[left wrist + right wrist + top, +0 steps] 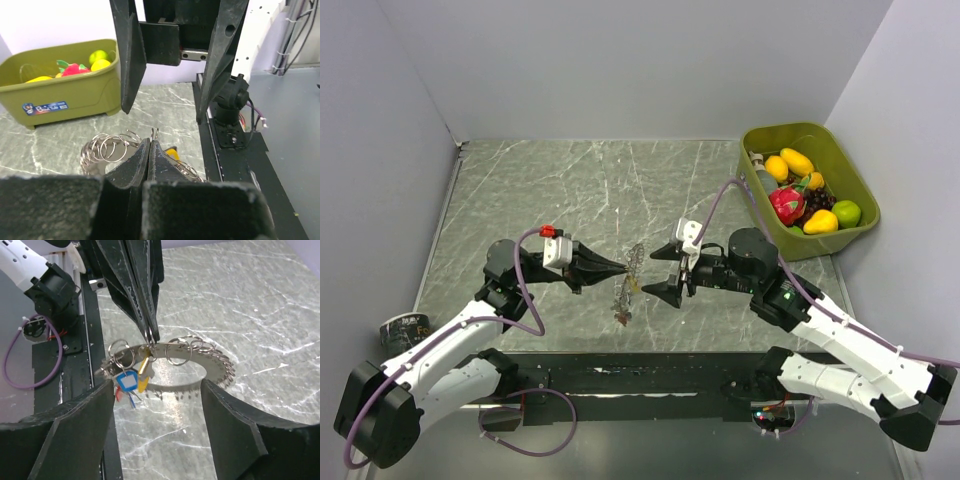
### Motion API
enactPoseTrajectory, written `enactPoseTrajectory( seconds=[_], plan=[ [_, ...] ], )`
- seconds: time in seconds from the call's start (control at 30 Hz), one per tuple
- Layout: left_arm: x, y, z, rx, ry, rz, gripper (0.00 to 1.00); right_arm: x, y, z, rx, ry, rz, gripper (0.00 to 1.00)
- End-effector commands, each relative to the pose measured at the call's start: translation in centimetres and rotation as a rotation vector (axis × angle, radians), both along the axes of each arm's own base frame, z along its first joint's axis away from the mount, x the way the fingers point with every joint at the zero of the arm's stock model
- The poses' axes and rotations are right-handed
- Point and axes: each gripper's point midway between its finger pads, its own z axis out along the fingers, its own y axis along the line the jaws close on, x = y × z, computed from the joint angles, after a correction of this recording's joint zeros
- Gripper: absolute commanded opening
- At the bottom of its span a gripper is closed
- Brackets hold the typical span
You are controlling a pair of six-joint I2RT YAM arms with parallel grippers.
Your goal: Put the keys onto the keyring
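The keyring (220, 362) is a large thin metal ring carrying several small split rings. It hangs above the table, tilted, and shows edge-on in the top view (632, 262). Three keys hang together from its near end: a blue tag (127, 380), a yellow one (143, 375) and a red one (117, 393). My left gripper (620, 268) is shut, its tips (151, 141) pinching the keyring's wire beside the yellow key (172, 152). My right gripper (655, 272) is open and empty, its jaws wide open just short of the ring (156, 385), not touching it.
A green bin (790, 128) of toy fruit stands at the back right, also in the left wrist view (65, 95). A dark round object (402, 328) sits off the table's left edge. A black strip (650, 372) runs along the near edge by the arm bases.
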Motion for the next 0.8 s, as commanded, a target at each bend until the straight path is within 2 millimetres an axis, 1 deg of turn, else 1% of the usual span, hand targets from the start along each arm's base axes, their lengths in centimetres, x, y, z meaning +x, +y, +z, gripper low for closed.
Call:
enactPoseTrajectory(
  seconds=[0.0, 0.07, 0.1, 0.17, 0.2, 0.33, 0.4, 0.47, 0.5, 0.73, 0.77],
  plan=[
    [-0.8, 0.1, 3.0, -0.034, -0.134, -0.044, 0.01, -1.1, 0.4, 4.0, 0.087, -0.082, 0.067, 0.75],
    [-0.8, 0.0, 2.9, -0.031, -0.131, -0.052, 0.01, -1.5, 0.8, 4.6, 0.098, -0.084, 0.103, 0.69],
    [-0.9, 0.0, 2.9, -0.032, -0.133, -0.055, 0.01, -1.7, 1.0, 4.8, 0.101, -0.079, 0.121, 0.59],
    [-0.9, 0.0, 2.9, -0.032, -0.129, -0.062, 0.01, -1.6, 1.4, 5.1, 0.103, -0.077, 0.135, 0.54],
    [-1.0, 0.0, 2.9, -0.031, -0.128, -0.066, 0.01, -2.0, 1.7, 5.1, 0.108, -0.068, 0.161, 0.51],
    [-0.9, -0.1, 2.8, -0.028, -0.124, -0.065, 0.01, -2.2, 2.4, 5.7, 0.139, -0.065, 0.194, 0.45],
    [-0.9, 0.0, 2.9, -0.03, -0.127, -0.064, 0.01, -2.2, 2.6, 5.7, 0.141, -0.058, 0.203, 0.41],
    [-0.9, -0.1, 2.9, -0.029, -0.122, -0.063, 0.01, -2.1, 2.9, 5.3, 0.132, -0.045, 0.213, 0.4],
    [-0.9, -0.1, 2.8, -0.029, -0.12, -0.063, 0.01, -2.1, 3.0, 5.2, 0.129, -0.036, 0.217, 0.37],
    [-1.0, -0.1, 3.0, -0.035, -0.122, -0.066, 0.01, -1.3, 3.7, 3.5, 0.099, -0.005, 0.199, 0.35],
    [-1.0, 0.0, 3.0, -0.035, -0.123, -0.069, 0.01, -1.2, 3.7, 3.4, 0.096, -0.003, 0.191, 0.33]
  ],
)
